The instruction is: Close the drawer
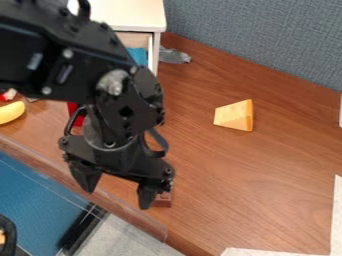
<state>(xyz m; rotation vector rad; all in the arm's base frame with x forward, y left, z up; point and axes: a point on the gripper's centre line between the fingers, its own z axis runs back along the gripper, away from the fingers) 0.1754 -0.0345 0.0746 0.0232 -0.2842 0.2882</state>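
The gripper hangs over the table's front left edge, its two fingers spread apart with nothing seen between them. At the top left stands a white cabinet. Beneath its top, the drawer is pulled out, with something blue inside. The black arm crosses in front of the drawer and hides its front and left part. The gripper is well in front of the cabinet, apart from what shows of the drawer.
A yellow cheese wedge lies right of centre. Beside the cabinet is a grey object. A banana and a red object are at left. A brown block sits behind the finger at the picture's right. A clear barrier lines the front edge.
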